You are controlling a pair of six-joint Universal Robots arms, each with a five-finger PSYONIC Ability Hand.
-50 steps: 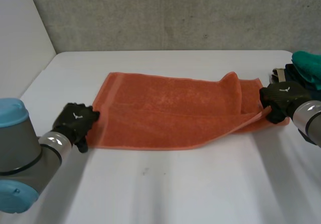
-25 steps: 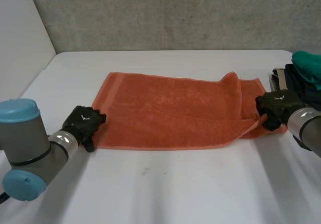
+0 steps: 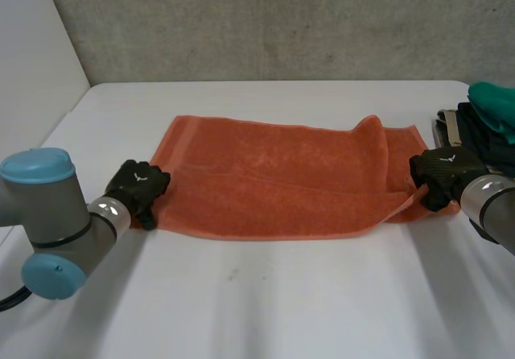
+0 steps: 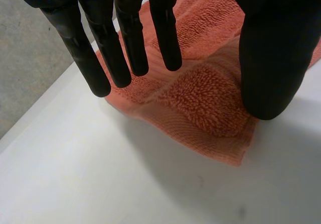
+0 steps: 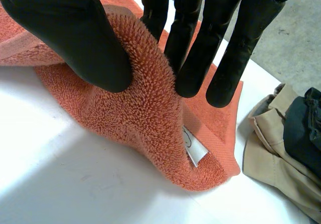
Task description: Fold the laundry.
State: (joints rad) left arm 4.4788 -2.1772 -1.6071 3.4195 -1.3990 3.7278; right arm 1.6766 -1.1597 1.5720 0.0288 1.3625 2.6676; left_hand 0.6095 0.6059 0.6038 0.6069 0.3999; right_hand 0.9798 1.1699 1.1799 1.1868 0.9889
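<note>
Terracotta terry, a towel [image 3: 273, 178], lay spread across the middle of the white desk [image 3: 282, 295], flat along most of its length and rucked up at the robot's right end, near a pile of clothes [image 3: 483, 117] at the desk's edge. From where I stood, the right hand [image 3: 441, 174] had that end pinched: its thumb [image 5: 75, 33] pressed a raised ridge of pile against the straight fingers [image 5: 200, 43], with the sewn label [image 5: 193, 146] lying just beneath and a beige garment [image 5: 271, 158] just beside. The left hand [image 3: 138, 188] sat at the opposite near corner, spread wide and gripping nothing, its fingers [image 4: 128, 38] straight above the cloth and the thumb well apart, the corner lying between them. The step in hand looked to me like securing both ends before a fold. To do it well, I judged the left hand ought to come down until the hem sat between thumb and fingers, then close on both layers at the very corner rather than further in. The right hand held a bunch, not a clean edge, so a lift from there could have dragged the fold crooked; matching heights and moving both ends together would have kept it square.
</note>
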